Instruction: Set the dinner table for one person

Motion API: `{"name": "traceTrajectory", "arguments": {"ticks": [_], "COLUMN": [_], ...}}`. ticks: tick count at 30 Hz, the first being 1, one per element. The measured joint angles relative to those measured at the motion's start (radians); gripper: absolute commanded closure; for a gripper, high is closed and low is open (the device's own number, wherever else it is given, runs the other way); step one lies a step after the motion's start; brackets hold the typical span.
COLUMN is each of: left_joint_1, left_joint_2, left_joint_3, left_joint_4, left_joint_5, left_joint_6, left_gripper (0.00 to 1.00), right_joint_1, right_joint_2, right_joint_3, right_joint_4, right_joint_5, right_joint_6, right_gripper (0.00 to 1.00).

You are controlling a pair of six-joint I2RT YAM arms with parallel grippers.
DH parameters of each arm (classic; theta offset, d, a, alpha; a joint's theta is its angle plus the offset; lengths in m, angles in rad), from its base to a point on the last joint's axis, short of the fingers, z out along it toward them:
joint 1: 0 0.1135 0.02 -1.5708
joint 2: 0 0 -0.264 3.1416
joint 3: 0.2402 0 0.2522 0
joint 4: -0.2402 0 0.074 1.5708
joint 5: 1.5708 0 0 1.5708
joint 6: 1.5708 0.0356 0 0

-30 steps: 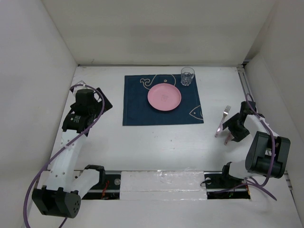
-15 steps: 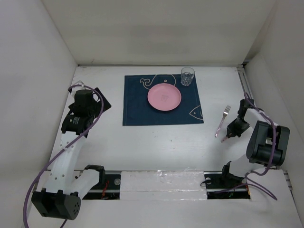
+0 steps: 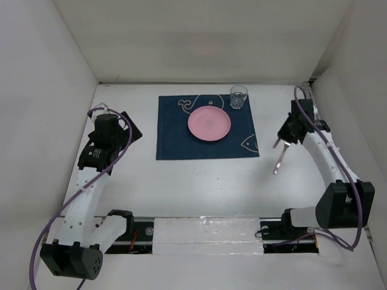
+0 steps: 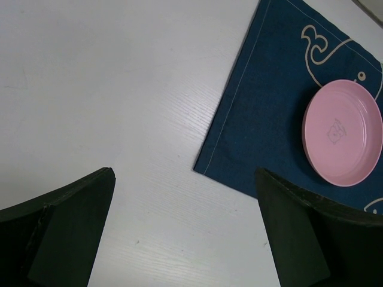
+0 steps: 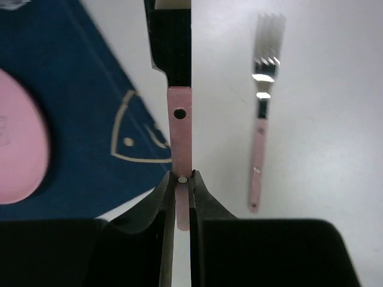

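Two pieces of pink-handled cutlery matter here. A fork (image 3: pixel 279 162) lies on the dinner table (image 3: pixel 199 181) near the right edge of the placemat (image 3: pixel 175 139). A knife (image 5: pixel 179 113) is pinched by its handle in the right gripper (image 5: pixel 179 182), held edge-on with the dark blade pointing ahead. From above the knife is hard to make out under the gripper, so I can only guess that it hangs low over the tabletop. The left gripper (image 4: pixel 185 173) hangs with its jaws spread wide over bare table left of the mat, holding nothing. The table stretches under everything. The mat lies in its far middle, with a pink plate (image 3: pixel 208 124) on it and a glass (image 3: pixel 238 96) at its far right corner.

To do this step well, I would bring the knife over the strip of mat right of the plate and line it up with the mat's side edge. Then lower it until the blade lies flat before letting go. The grip is narrow, so the knife may swing. Move slowly, clear of the glass and the plate rim.
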Motion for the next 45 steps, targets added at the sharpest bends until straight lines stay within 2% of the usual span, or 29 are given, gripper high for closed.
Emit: {"name": "traceTrajectory", "arguments": {"ticks": [3, 5, 15, 29, 45], "left_joint_1": [0.0, 0.0, 0.0, 0.0, 0.0], "left_joint_2": [0.0, 0.0, 0.023, 0.053, 0.053], "left_joint_3": [0.0, 0.0, 0.0, -0.008, -0.009], "left_joint_4": [0.002, 0.003, 0.005, 0.019, 0.027], "left_joint_5": [0.014, 0.024, 0.058, 0.076, 0.087], "left_joint_6": [0.005, 0.006, 0.019, 0.027, 0.031], "left_gripper": [0.0, 0.0, 0.0, 0.0, 0.0], "right_joint_1": [0.062, 0.093, 0.286, 0.29, 0.311], "right_joint_2": [0.15, 0.243, 0.454, 0.603, 0.691], "right_joint_3": [0.209, 0.283, 0.291, 0.303, 0.427], "right_joint_4": [-0.001, 0.018, 0.003, 0.019, 0.017], "right_joint_5": [-0.056, -0.092, -0.116, -0.107, -0.095], "right_joint_6": [-0.103, -0.159, -0.251, -0.257, -0.254], "right_gripper": [1.0, 1.0, 1.0, 1.0, 1.0]}}
